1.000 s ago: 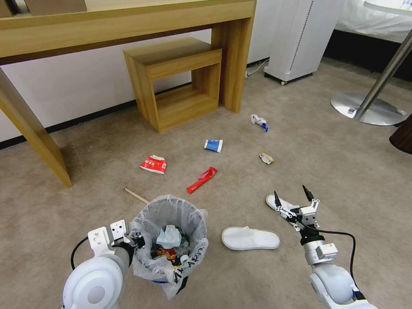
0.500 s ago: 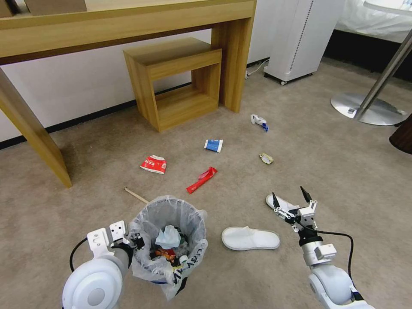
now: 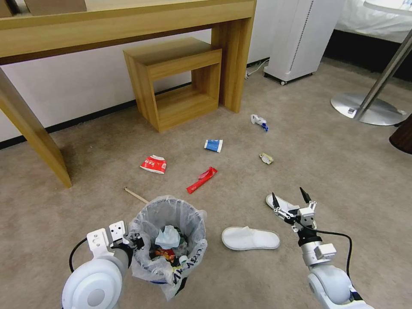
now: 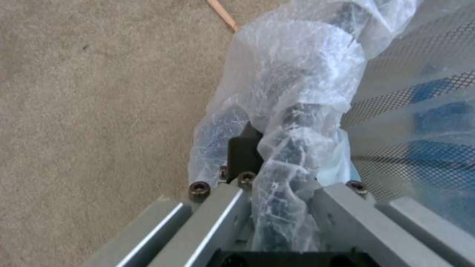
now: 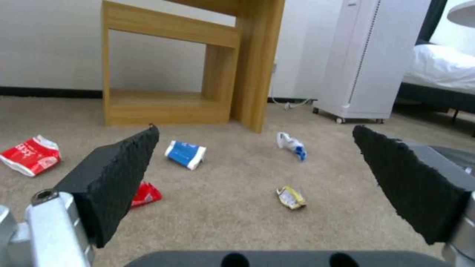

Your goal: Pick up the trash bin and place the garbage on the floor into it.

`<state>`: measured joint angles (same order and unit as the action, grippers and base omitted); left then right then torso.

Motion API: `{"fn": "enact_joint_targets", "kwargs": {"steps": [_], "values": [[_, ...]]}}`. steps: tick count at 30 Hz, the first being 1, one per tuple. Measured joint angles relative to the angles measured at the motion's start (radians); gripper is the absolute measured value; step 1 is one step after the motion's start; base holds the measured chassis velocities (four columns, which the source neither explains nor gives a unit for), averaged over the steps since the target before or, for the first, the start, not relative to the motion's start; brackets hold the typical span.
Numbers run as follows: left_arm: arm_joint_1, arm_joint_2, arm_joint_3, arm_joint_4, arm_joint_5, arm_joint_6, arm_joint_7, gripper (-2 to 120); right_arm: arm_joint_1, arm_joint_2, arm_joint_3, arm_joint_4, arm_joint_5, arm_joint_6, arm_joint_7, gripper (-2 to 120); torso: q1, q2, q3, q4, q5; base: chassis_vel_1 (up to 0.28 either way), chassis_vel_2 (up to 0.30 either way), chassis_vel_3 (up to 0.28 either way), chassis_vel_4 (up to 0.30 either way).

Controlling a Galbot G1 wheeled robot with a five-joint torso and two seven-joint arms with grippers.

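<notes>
The trash bin (image 3: pixel 169 240), black with a crinkly white bag, sits low at the left with litter inside. My left gripper (image 3: pixel 135 242) is shut on its bagged rim (image 4: pixel 292 122). Scattered over the beige floor (image 3: pixel 322 163) is the garbage: a red-white carton (image 3: pixel 153 164), a blue-white packet (image 3: pixel 213 145), a red wrapper (image 3: pixel 201 179), a crushed bottle (image 3: pixel 259 122), a small yellowish wrapper (image 3: pixel 266 158), a wooden stick (image 3: pixel 136 195) and two white slippers (image 3: pixel 250 238). My right gripper (image 3: pixel 289 197) hovers open over the farther slipper (image 3: pixel 272 201), nothing between its pads (image 5: pixel 118 178).
A wooden desk (image 3: pixel 128 21) and a wooden stool (image 3: pixel 178 81) stand at the back by the wall. A white appliance on wheels (image 3: pixel 300 38) is at the back right. A chrome table base (image 3: pixel 367 109) lies at the far right.
My right gripper has sunk a little lower, still open. The left arm and the bin have barely shifted.
</notes>
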<state>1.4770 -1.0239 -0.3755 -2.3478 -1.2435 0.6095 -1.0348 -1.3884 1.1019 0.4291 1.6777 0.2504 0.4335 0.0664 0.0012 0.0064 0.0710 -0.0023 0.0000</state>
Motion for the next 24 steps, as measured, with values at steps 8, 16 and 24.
{"fn": "enact_joint_targets", "kwargs": {"steps": [8, 16, 24], "values": [[0.0, -0.002, -0.001, 0.001, 0.003, 0.0, 0.001, 0, 0.011, -0.003, -0.005, -0.015, 0.003, 0.001, -0.01, 100, 0.0, 0.0, 0.0, 0.0001, 0.0, 0.0, 0.0, 0.0, 0.0], [-0.011, -0.004, 0.002, 0.007, 0.0, 0.0, 0.0, 0, 0.02, -0.015, -0.02, -0.02, 0.01, 0.014, 0.003, 100, 0.0, 0.0, 0.0, 0.0001, 0.0002, 0.0, 0.0, 0.0, 0.0], [-0.016, -0.007, 0.002, 0.011, -0.002, 0.0, -0.003, 0, 0.038, -0.033, -0.021, 0.0, -0.025, 0.034, 0.03, 100, 0.0, 0.0, 0.0, 0.0, -0.0001, 0.0, 0.0, 0.0, 0.0]]}}
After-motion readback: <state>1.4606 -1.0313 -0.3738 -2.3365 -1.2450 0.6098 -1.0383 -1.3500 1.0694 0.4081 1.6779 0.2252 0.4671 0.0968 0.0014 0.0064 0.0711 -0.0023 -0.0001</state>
